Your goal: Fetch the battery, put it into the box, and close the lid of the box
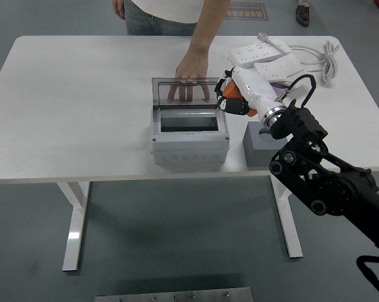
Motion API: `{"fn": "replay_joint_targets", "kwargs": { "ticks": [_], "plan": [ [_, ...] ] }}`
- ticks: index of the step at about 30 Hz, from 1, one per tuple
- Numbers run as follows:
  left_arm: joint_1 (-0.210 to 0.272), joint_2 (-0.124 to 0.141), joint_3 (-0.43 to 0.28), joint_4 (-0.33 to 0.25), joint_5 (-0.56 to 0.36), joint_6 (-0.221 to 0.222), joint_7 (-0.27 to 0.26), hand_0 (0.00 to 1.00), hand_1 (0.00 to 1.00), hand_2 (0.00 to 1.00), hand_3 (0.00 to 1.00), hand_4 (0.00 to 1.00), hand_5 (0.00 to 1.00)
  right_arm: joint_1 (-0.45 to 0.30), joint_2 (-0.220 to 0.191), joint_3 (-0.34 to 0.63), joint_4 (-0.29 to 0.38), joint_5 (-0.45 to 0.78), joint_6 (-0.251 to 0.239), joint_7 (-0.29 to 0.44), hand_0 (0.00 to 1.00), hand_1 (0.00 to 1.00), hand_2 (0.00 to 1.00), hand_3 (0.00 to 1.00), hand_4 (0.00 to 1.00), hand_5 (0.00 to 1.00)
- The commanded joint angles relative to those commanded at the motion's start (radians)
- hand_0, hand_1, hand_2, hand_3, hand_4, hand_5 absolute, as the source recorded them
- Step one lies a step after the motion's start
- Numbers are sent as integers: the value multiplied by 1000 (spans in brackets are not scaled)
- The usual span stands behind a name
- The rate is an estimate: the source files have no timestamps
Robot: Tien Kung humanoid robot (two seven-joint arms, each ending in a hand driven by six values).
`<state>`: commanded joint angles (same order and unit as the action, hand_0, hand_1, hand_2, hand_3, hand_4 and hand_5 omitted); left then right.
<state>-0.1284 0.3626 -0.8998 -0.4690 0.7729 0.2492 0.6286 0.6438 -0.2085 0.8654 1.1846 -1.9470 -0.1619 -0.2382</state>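
Orange battery [228, 104], judged rigid, smooth and fairly light, is wrapped around its barrel by right hand [235, 100] just beside box [189, 135].

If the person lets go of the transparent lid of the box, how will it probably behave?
The lid stands upright, and the person's hand rests on its top edge, so it probably would not stay open alone and may swing down. It looks thin and rigid, likely light to push shut. The right hand holds the orange battery beside it.
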Motion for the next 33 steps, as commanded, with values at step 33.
{"fn": "replay_joint_targets", "kwargs": {
  "ticks": [33],
  "plan": [
    [8,3,-1,-2,-1,2,3,800,886,845,925,830,605,53,76,-104,-65,-62,12,-95,212,231,248,315,149,32]
  ]
}}
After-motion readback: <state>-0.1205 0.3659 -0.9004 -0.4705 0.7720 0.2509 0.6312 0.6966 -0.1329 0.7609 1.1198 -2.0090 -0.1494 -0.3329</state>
